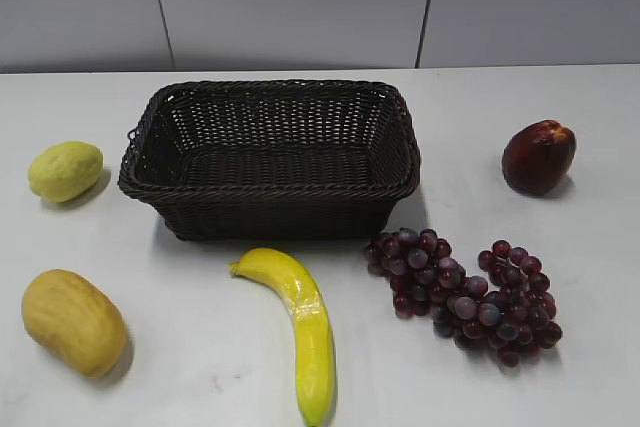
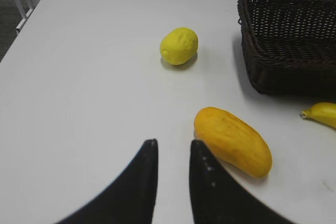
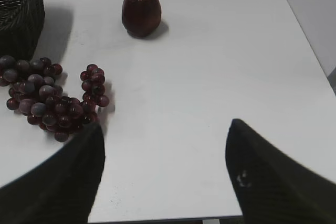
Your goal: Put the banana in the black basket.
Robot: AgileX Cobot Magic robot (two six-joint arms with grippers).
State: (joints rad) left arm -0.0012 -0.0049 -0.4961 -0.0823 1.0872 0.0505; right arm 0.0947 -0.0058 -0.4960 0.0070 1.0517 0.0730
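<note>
The banana [image 1: 298, 325] is long, curved and bright yellow. It lies on the white table in front of the black basket [image 1: 160, 187]; its stem end also shows in the left wrist view [image 2: 321, 114]. The woven basket holds nothing and also shows in the left wrist view [image 2: 286, 40] and the right wrist view [image 3: 18, 9]. My left gripper [image 2: 171, 145] hovers over bare table left of the banana, its fingers a narrow gap apart and empty. My right gripper [image 3: 165, 132] is wide open and empty over the table's right front. Neither gripper shows in the exterior view.
A stubby yellow-orange fruit [image 1: 73, 321] lies at the front left, well below the height of my left fingers [image 2: 233, 140]. A pale lemon-like fruit [image 1: 65, 170] sits left of the basket. Dark grapes [image 1: 465, 297] lie right of the banana. A dark red fruit [image 1: 538, 156] stands at the right.
</note>
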